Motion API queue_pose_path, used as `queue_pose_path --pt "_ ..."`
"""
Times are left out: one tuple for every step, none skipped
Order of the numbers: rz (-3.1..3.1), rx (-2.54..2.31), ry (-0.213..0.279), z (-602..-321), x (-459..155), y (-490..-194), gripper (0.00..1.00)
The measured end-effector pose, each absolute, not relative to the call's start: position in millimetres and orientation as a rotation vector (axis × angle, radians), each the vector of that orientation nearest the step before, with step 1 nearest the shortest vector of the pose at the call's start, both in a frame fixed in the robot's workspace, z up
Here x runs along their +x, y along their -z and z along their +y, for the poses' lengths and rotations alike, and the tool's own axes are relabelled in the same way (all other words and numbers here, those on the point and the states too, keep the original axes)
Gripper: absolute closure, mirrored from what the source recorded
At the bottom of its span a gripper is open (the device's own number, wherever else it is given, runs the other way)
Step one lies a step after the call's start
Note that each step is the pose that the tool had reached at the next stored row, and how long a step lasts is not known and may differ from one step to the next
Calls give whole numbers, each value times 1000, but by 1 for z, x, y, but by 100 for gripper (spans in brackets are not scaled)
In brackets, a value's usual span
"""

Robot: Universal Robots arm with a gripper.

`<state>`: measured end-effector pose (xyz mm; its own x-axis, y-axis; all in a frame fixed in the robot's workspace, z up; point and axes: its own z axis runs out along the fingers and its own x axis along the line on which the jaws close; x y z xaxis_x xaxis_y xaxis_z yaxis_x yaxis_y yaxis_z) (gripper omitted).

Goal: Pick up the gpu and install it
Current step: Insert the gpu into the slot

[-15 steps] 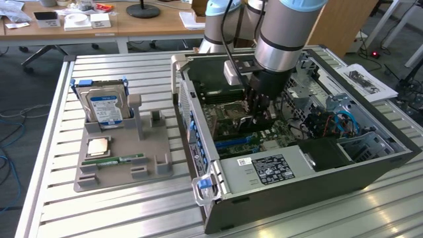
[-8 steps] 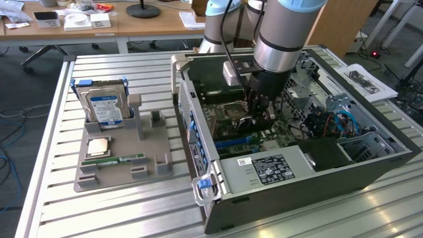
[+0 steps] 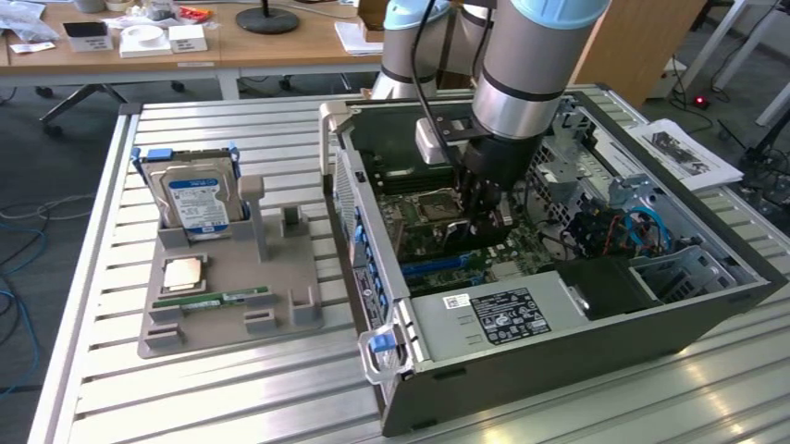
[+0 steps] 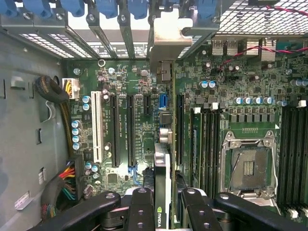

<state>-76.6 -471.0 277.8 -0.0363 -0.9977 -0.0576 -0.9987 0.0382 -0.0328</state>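
Note:
My gripper (image 3: 484, 215) hangs inside the open computer case (image 3: 580, 351), low over the green motherboard (image 4: 240, 86). It is shut on the gpu (image 4: 161, 192), seen edge-on between the black fingers (image 4: 142, 211) in the wrist view. The card's silver end bracket (image 4: 166, 36) reaches the case's rear slot openings, beside the blue clips. The gpu (image 3: 467, 242) appears in the exterior view as a dark board just under the fingers, above the expansion slots (image 4: 130, 130). Whether its edge sits in a slot I cannot tell.
On the slatted table at the exterior view's left, a grey holder (image 3: 228, 305) carries an upright hard drive (image 3: 198, 199), a processor chip (image 3: 183, 273) and a green memory stick (image 3: 216, 301). The case walls, drive cage (image 3: 691, 268) and cables (image 3: 623, 227) crowd the arm.

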Motion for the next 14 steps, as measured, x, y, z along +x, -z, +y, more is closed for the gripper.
queue_pose_path --pt "2216 -2135 -25 -471 -77 -278 73" --pt "2216 -2135 -25 -471 -77 -278 73" --pt "2216 -2135 -25 -471 -77 -278 73" --pt "2216 -2134 -25 -471 -77 -277 73" --pt "2216 -2134 -25 -470 -78 -277 73" --pt "2216 -2135 -25 -470 -78 -277 73" --pt "2216 -2135 -25 -470 -79 -277 73" --pt "2216 -2135 -25 -470 -79 -277 73" --pt "2216 -2135 -25 -470 -79 -277 73" --pt "2216 -2135 -25 -470 -79 -277 73" --pt "2216 -2135 -25 -470 -79 -277 73" --pt "2216 -2135 -25 -469 -79 -277 73" --pt "2216 -2135 -25 -469 -79 -276 73" --pt "2216 -2135 -25 -469 -79 -276 73"
